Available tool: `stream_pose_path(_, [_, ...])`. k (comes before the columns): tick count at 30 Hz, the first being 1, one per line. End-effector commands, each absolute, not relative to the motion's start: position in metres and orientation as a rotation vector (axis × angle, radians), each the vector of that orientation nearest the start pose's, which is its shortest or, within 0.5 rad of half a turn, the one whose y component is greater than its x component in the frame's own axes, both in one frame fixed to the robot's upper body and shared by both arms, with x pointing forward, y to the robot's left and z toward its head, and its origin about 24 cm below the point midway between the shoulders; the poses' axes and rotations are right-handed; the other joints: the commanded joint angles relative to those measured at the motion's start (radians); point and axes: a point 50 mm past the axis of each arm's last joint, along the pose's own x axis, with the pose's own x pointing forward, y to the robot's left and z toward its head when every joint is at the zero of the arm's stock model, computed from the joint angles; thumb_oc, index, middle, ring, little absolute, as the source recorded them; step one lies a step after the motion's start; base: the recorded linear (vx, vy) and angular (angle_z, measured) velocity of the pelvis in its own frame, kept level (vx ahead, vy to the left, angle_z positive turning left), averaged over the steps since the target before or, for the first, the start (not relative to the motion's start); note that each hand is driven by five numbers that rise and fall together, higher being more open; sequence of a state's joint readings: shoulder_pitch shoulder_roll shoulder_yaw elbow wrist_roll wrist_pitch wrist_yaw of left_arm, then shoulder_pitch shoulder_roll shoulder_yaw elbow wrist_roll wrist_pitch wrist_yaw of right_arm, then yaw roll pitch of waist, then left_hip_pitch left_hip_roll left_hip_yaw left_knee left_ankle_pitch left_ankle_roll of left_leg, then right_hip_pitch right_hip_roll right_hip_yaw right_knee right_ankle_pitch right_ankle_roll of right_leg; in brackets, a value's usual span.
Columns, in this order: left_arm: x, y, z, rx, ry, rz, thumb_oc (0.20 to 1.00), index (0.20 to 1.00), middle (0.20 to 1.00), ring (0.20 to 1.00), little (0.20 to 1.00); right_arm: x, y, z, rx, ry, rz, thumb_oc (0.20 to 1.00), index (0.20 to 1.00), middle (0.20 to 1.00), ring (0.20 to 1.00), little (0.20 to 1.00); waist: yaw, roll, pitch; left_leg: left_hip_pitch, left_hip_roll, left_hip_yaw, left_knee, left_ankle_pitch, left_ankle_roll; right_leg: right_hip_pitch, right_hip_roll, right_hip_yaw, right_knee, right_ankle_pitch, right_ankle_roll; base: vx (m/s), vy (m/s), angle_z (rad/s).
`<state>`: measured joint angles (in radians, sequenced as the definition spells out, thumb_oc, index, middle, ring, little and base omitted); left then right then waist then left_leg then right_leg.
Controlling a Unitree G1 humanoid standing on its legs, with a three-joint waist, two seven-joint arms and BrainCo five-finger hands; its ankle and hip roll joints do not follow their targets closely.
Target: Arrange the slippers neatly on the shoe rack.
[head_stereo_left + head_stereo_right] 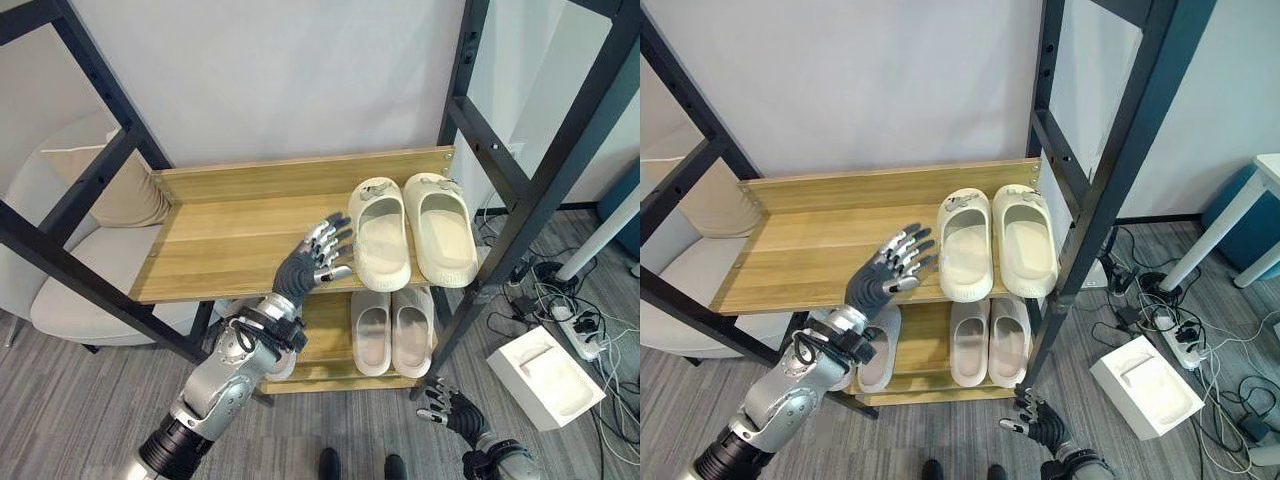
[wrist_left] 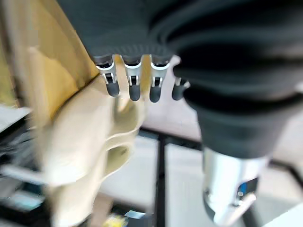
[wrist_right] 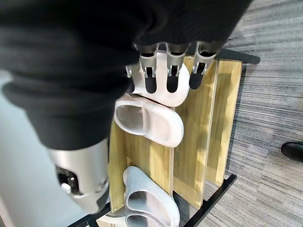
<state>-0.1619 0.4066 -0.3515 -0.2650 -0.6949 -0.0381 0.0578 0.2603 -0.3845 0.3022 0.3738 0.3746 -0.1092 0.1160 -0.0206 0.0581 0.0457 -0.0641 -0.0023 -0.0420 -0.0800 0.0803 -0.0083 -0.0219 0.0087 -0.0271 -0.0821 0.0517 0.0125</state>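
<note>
Reaching over the top shelf (image 1: 230, 250) of the wooden shoe rack (image 1: 300, 175), the left hand (image 1: 312, 262) has its fingers straight and spread, and it holds nothing. Its fingertips are just beside the cream slippers (image 1: 415, 232), close to the left one of the pair. Those two slippers sit side by side at the right end of the top shelf, toes pointing to the back. On the lower shelf (image 1: 925, 350), two white slippers (image 1: 391, 330) lie side by side under them, and a grey slipper (image 1: 877, 362) lies to their left. The right hand (image 1: 447, 405) hangs low near the floor (image 1: 80, 410), fingers loose and apart, holding nothing. A white box (image 1: 545, 375) lies on the floor to the right.
</note>
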Motion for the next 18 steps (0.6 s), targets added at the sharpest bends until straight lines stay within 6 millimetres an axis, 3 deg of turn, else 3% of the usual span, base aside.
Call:
stream_pose_path(1, [0.252, 0.124, 0.173, -0.371, -0.504, -0.483, 1.0, 1.0, 1.0, 1.0, 1.0, 0.15, -0.195, -0.073, 0.039, 0.508, 0.158, 1.0, 1.0, 1.0, 1.0, 1.0, 0.003, -0.042, -0.021, 0.056, -0.02, -0.021, -0.007, -0.073, 0.007, 0.012, -0.057, -0.044, 0.0, 0.004, 0.068, 0.0, 0.0, 0.0])
stream_pose_path(2, [0.252, 0.124, 0.173, -0.371, -0.504, -0.483, 1.0, 1.0, 1.0, 1.0, 1.0, 0.15, -0.195, -0.073, 0.039, 0.508, 0.158, 1.0, 1.0, 1.0, 1.0, 1.0, 0.003, -0.042, -0.021, 0.056, -0.02, -0.021, -0.007, -0.073, 0.007, 0.012, -0.057, -0.044, 0.0, 0.004, 0.068, 0.0, 0.0, 0.0])
stream_pose_path(6, [0.22, 0.101, 0.195, -0.417, -0.587, -0.835, 1.0, 1.0, 1.0, 1.0, 1.0, 0.144, -0.196, -0.078, 0.057, 0.533, 0.163, 1.0, 1.0, 1.0, 1.0, 1.0, 0.007, -0.042, -0.026, 0.059, -0.019, -0.019, -0.007, -0.079, 0.005, 0.015, -0.058, -0.044, 0.0, 0.0, 0.071, 0.0, 0.01, 0.02])
stream_pose_path(8, [0.214, 0.096, 0.19, -0.411, -0.544, -0.926, 1.0, 1.0, 1.0, 1.0, 1.0, 0.146, -0.194, -0.078, 0.061, 0.53, 0.176, 1.0, 1.0, 1.0, 1.0, 1.0, 0.011, -0.042, -0.029, 0.059, -0.019, -0.018, -0.007, -0.081, 0.004, 0.016, -0.057, -0.044, 0.0, -0.001, 0.072, 0.0, 0.0, 0.0])
stream_pose_path(13, [0.206, 0.086, 0.146, -0.275, -0.297, -1.088, 1.0, 1.0, 1.0, 1.0, 1.0, 0.155, -0.193, -0.074, 0.039, 0.511, 0.228, 1.0, 1.0, 1.0, 1.0, 1.0, 0.014, -0.039, -0.034, 0.061, -0.017, -0.013, -0.007, -0.083, 0.004, 0.018, -0.056, -0.044, 0.002, -0.003, 0.072, 0.0, 0.0, 0.0])
stream_pose_path(18, [0.202, 0.1, 0.082, -0.104, -0.016, -1.037, 1.0, 1.0, 1.0, 1.0, 1.0, 0.161, -0.195, -0.074, 0.016, 0.514, 0.248, 1.0, 1.0, 1.0, 1.0, 1.0, 0.015, -0.038, -0.034, 0.064, -0.014, -0.014, -0.007, -0.084, 0.005, 0.019, -0.054, -0.041, 0.004, -0.003, 0.071, 0.0, 0.0, 0.0])
